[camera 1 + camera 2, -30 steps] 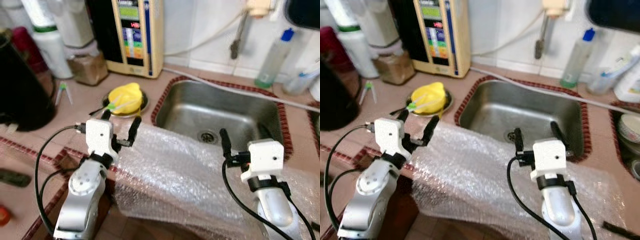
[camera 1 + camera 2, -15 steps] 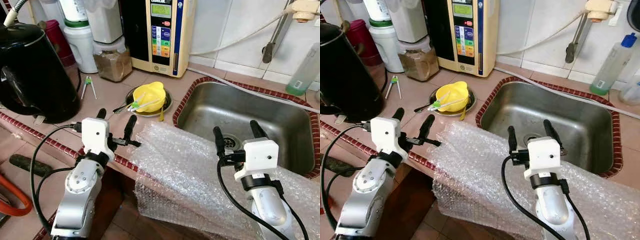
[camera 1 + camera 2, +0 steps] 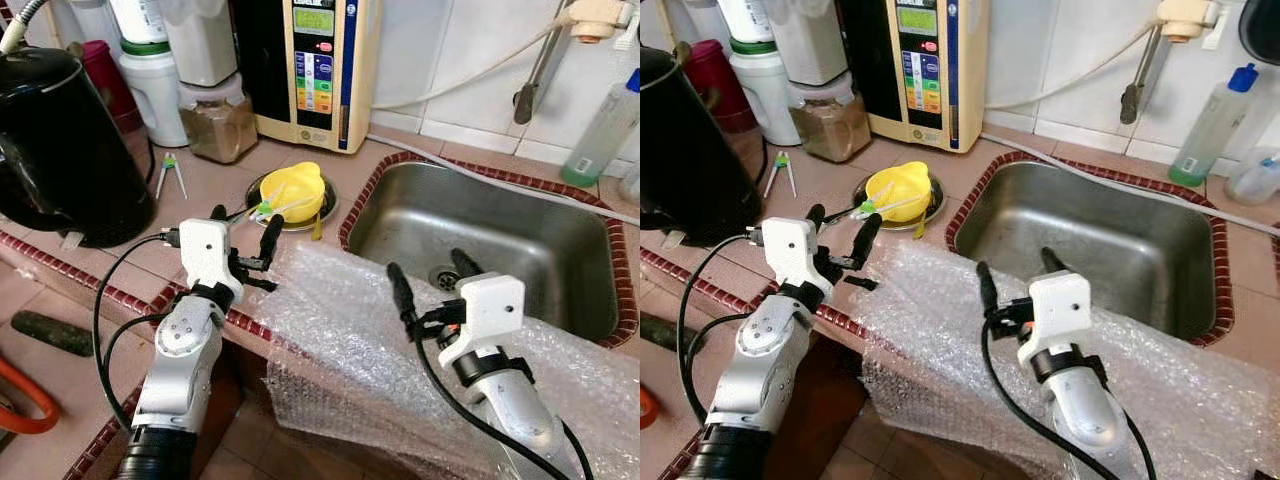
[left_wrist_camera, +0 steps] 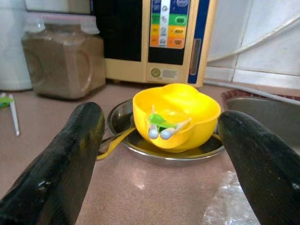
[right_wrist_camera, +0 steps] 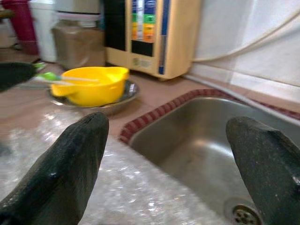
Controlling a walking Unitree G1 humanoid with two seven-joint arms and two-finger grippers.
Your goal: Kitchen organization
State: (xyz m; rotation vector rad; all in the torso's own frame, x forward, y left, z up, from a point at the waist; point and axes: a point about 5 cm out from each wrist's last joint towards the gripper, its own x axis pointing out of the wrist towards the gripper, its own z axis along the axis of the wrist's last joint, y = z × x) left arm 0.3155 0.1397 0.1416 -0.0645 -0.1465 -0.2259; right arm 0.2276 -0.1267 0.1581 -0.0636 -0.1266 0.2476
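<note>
Left eye view: the left end effector [image 3: 243,217] hovers spread over the worktop [image 3: 130,265], just short of the yellow bowl [image 3: 291,191]. The right end effector [image 3: 433,277], also spread, hangs above bubble wrap [image 3: 340,340] beside the sink [image 3: 500,235].

Left wrist view: the bowl sits on a metal plate [image 4: 140,146], framed between the fingers [image 4: 70,154].
</note>
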